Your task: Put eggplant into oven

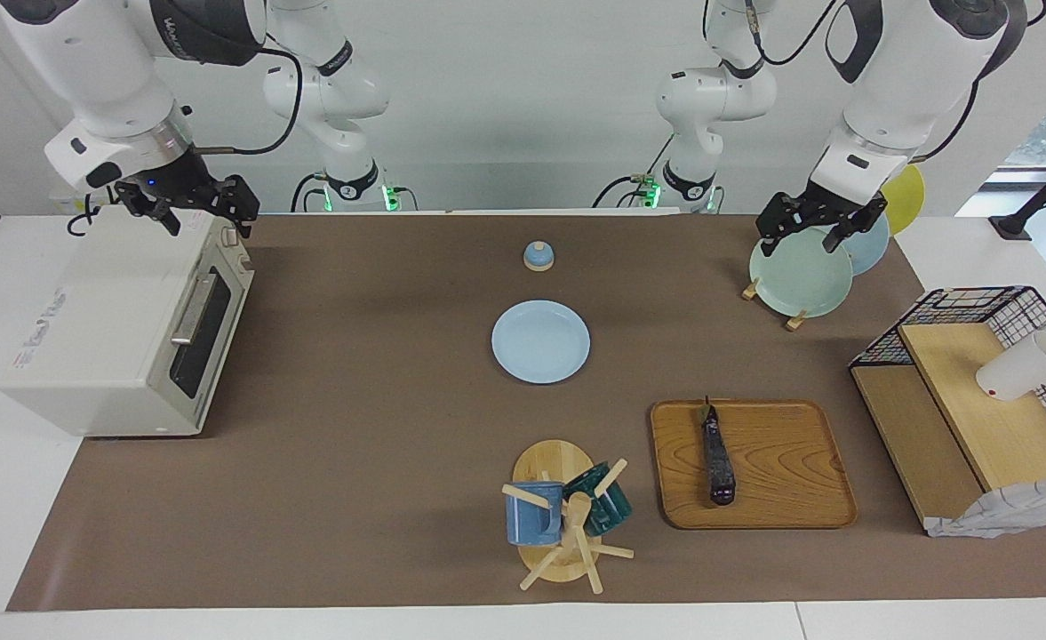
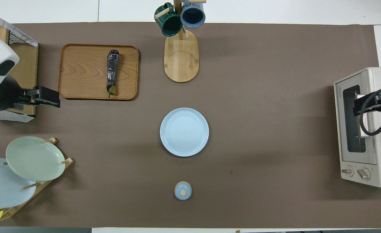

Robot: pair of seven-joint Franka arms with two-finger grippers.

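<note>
On the brown mat, the eggplant [image 1: 716,455] lies crosswise on the tray [image 1: 789,480], stem toward the robots; both arms' fingers released.

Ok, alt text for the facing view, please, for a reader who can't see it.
A dark eggplant lies on a wooden tray toward the left arm's end of the table; the cream oven, door shut, sits at the right arm's end. The left gripper, jaws open, is over the plate rack; the right gripper, also open, over the oven.
</note>
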